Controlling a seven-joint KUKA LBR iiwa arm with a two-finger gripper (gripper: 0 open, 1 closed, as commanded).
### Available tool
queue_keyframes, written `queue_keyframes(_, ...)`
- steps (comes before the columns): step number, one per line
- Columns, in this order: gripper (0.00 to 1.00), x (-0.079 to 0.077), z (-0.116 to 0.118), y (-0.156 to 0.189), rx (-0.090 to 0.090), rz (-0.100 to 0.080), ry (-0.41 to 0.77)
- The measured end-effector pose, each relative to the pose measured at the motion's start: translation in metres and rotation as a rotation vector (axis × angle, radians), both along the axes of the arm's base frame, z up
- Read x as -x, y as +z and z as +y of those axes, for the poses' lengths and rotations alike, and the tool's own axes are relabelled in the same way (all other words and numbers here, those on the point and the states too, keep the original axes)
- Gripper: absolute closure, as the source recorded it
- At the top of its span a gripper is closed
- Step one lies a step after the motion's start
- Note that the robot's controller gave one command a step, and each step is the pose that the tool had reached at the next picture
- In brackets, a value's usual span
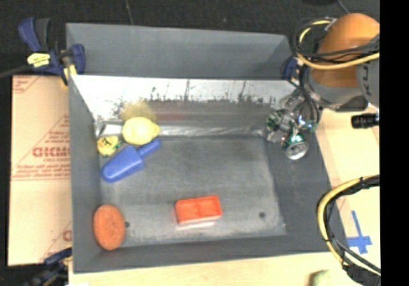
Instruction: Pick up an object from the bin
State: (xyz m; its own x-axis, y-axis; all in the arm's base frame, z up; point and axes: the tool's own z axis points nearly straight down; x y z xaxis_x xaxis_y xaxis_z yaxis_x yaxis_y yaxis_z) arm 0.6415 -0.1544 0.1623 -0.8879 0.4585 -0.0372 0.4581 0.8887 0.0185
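Observation:
My gripper (291, 133) hangs over the bin's back right corner, above the sloping right wall, with nothing seen between its fingers. Nearest to it on the floor lies an orange-red rectangular block (199, 209) at the front middle. At the left, a blue oblong brush-like thing (128, 161) lies slanted. A yellow lemon-shaped thing (140, 131) rests just behind it.
A small yellow round thing with dark markings (108, 145) sits in the back left corner beside the lemon shape. An orange-brown round disc (108, 226) lies in the front left corner. The arm's orange cover and cables stand over the right rim.

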Motion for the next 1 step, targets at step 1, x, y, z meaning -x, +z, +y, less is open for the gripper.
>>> queue_keyframes(1,1.00,-0.0006,-0.0004,0.0143,0.001,-0.003,0.001)
